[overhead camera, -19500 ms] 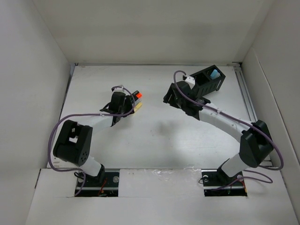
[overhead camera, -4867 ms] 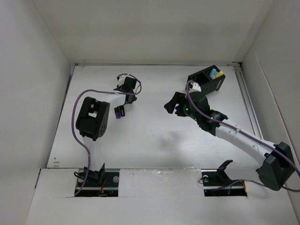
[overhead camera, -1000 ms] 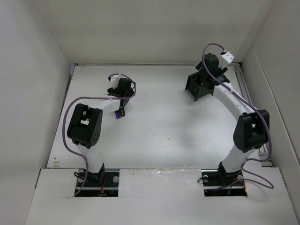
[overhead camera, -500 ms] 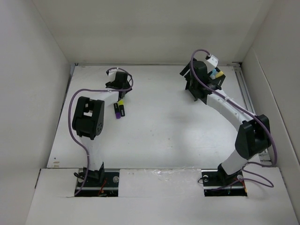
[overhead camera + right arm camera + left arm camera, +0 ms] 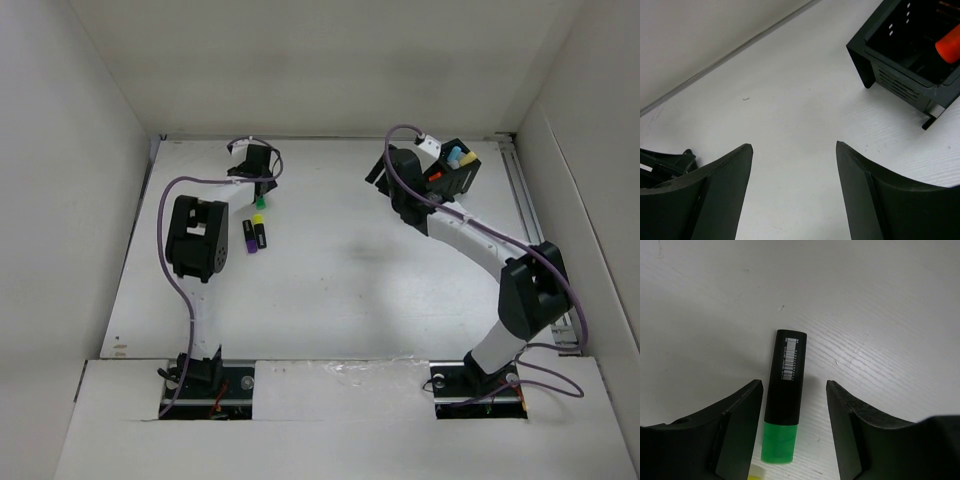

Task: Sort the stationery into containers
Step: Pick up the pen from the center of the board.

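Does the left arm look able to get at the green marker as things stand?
Probably yes: the left tool is open and the green marker lies uncovered on the table within its gap.

top external: high, far, looking down
left wrist: close above green marker [image 5: 784, 390], shared with overhead
right wrist: low, slanting toward organiser [image 5: 900, 75], shared with overhead

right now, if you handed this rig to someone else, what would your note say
Left gripper: open, fingers either side of the green highlighter, which lies flat on the table, not gripped.
Right gripper: open, empty, beside the black organiser.
Done: an orange highlighter, a light blue highlighter and a yellow highlighter are in the organiser.
Left: the green one, plus a purple highlighter and a yellow-and-black highlighter on the table.
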### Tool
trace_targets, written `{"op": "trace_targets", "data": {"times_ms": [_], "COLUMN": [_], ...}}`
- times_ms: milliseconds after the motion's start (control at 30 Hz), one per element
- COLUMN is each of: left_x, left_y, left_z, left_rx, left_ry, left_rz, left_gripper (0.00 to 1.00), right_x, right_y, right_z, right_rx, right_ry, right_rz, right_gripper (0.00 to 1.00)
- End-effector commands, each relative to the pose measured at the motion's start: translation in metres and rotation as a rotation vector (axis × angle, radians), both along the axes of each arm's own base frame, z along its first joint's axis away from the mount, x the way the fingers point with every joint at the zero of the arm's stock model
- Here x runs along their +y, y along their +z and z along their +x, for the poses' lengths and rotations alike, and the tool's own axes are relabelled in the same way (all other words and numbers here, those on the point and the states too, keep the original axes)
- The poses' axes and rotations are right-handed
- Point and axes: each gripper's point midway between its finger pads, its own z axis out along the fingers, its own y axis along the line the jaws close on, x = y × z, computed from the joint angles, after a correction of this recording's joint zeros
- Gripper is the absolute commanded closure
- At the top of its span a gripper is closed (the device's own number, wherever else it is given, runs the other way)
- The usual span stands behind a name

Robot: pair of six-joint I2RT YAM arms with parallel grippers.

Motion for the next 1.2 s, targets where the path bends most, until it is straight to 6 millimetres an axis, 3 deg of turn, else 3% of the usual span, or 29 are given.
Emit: {"op": "trace_targets", "data": {"times_ms": [0,133,233,467,500,533,700,733,800,833,933,967,1000,1033,1067,1100,1167], "left_x": [0.000,-0.002,-0.004,-0.005,-0.006,-0.005,-0.018,-0.028,-0.042,-0.050,-0.078,-0.099,-0.102,-0.114,-0.124,-0.143,-0.159], "left_y": [0.010,-0.004,0.000,-0.010,0.001,-0.003,0.016,0.033,0.044,0.062,0.074,0.094,0.081,0.082,0.096,0.095,0.086], "left_z": [0.004,0.001,0.005,-0.003,0.000,-0.005,-0.008,-0.006,-0.012,-0.012,-0.027,-0.032,-0.045,-0.053,-0.058,-0.071,-0.091], "left_rx": [0.002,0.055,0.051,0.068,0.037,0.044,-0.022,-0.068,-0.089,-0.126,-0.146,-0.200,-0.178,-0.184,-0.234,-0.230,-0.218], "left_ry": [-0.005,-0.028,-0.028,-0.042,-0.037,-0.037,-0.085,-0.112,-0.154,-0.189,-0.271,-0.354,-0.383,-0.426,-0.466,-0.514,-0.572], "left_rz": [0.012,0.014,0.013,0.001,-0.012,-0.011,-0.085,-0.109,-0.118,-0.122,-0.148,-0.199,-0.219,-0.242,-0.267,-0.279,-0.265], "left_gripper": [0.50,0.53,0.54,0.86,0.91,0.97,1.00,1.00,1.00,1.00,1.00,1.00,1.00,1.00,1.00,1.00,1.00], "right_x": [0.005,0.005,0.002,-0.020,-0.018,-0.022,-0.019,-0.019,-0.015,-0.017,-0.012,-0.004,-0.008,-0.007,-0.006,-0.003,-0.002], "right_y": [0.029,0.029,0.040,0.051,0.051,0.050,0.049,0.049,0.053,0.052,0.051,0.051,0.046,0.046,0.043,0.042,0.042], "right_z": [-0.002,-0.005,-0.010,-0.015,-0.016,-0.017,-0.020,-0.020,-0.021,-0.020,-0.020,-0.023,-0.022,-0.023,-0.025,-0.025,-0.028], "right_rx": [-0.079,-0.077,-0.098,-0.119,-0.117,-0.114,-0.109,-0.109,-0.108,-0.105,-0.083,-0.069,-0.057,-0.051,-0.036,-0.020,-0.003], "right_ry": [0.003,0.011,0.012,-0.016,-0.004,-0.004,0.017,0.018,0.054,0.067,0.149,0.213,0.228,0.251,0.276,0.315,0.345], "right_rz": [0.062,0.066,0.078,0.104,0.108,0.110,0.118,0.118,0.138,0.135,0.177,0.203,0.202,0.214,0.211,0.230,0.234], "right_gripper": [0.27,0.27,0.27,0.27,0.27,0.27,0.28,0.28,0.28,0.27,0.25,0.25,0.24,0.24,0.21,0.21,0.16]}}
